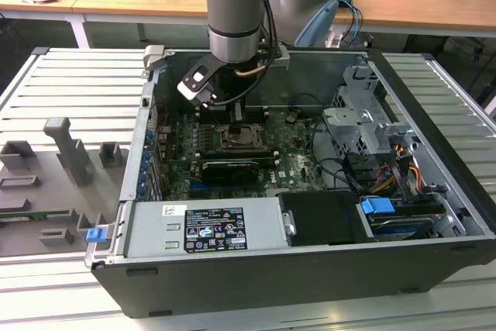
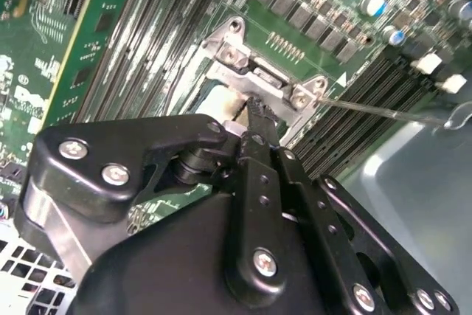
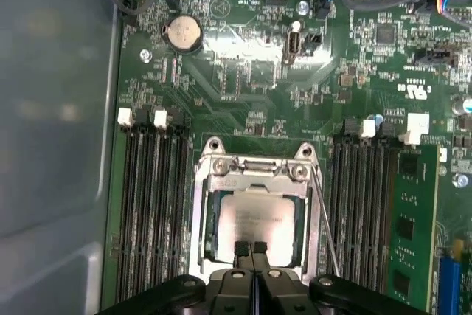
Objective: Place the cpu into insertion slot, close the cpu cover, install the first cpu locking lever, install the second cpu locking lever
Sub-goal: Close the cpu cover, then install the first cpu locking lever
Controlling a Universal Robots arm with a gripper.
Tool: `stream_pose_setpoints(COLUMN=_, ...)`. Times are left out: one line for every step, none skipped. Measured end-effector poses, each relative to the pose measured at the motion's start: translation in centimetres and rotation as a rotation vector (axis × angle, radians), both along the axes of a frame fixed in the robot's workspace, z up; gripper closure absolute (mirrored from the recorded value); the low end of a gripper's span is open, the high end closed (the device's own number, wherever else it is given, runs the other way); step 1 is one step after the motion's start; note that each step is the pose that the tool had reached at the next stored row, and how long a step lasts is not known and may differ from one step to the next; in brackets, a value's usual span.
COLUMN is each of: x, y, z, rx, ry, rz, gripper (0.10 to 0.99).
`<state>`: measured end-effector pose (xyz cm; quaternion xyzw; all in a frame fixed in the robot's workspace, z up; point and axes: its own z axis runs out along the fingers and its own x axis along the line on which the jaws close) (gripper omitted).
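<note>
Directly over the socket, the gripper (image 3: 251, 250) has its two fingers pressed together with nothing between them. Their tips are at one edge of the cpu (image 3: 258, 219); whether they touch it I cannot tell. The cpu lies flat in the insertion slot (image 1: 252, 143), framed by the cpu cover (image 3: 254, 171), which lies down around it. A thin locking lever (image 3: 326, 219) angles away just beside the cover. Black memory slots (image 3: 151, 212) flank the socket on both sides, and a coin battery (image 3: 181, 33) sits further up the board.
</note>
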<state>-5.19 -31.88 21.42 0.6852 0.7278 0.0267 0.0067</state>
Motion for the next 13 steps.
stream_pose_setpoints(x=0.20, y=0.00, z=0.00, rx=0.000, ry=0.0004, rz=0.000, gripper=0.980)
stream_pose_setpoints(x=0.48, y=0.00, z=0.00, rx=0.000, ry=0.0010, rz=0.000, gripper=0.980)
stream_pose_setpoints(x=0.86, y=0.00, z=0.00, rx=0.000, ry=0.0017, rz=0.000, gripper=0.980)
stream_pose_setpoints(x=0.99, y=-0.01, z=0.00, rx=0.000, ry=0.0018, rz=0.000, gripper=0.980)
stream_pose_setpoints(x=1.05, y=-0.01, z=0.01, rx=0.000, ry=0.0019, rz=0.000, gripper=0.980)
stream_pose_setpoints(x=1.11, y=-0.01, z=0.00, rx=0.000, ry=0.0018, rz=0.000, gripper=0.980)
stream_pose_setpoints(x=1.15, y=0.00, z=0.00, rx=0.000, ry=0.0020, rz=0.000, gripper=0.980)
stream_pose_setpoints(x=1.19, y=0.00, z=0.00, rx=0.000, ry=0.0019, rz=0.000, gripper=0.980)
stream_pose_setpoints(x=1.20, y=0.00, z=0.00, rx=0.000, ry=0.0019, rz=0.000, gripper=0.980)
stream_pose_setpoints(x=1.23, y=0.00, z=0.00, rx=0.000, ry=0.0019, rz=0.000, gripper=0.980)
stream_pose_setpoints(x=1.24, y=0.00, z=0.00, rx=0.000, ry=0.0019, rz=0.000, gripper=0.980)
stream_pose_setpoints(x=1.25, y=0.00, z=0.00, rx=0.000, ry=0.0019, rz=0.000, gripper=0.980)
stream_pose_setpoints(x=1.25, y=0.00, z=0.00, rx=0.000, ry=0.0019, rz=0.000, gripper=0.980)
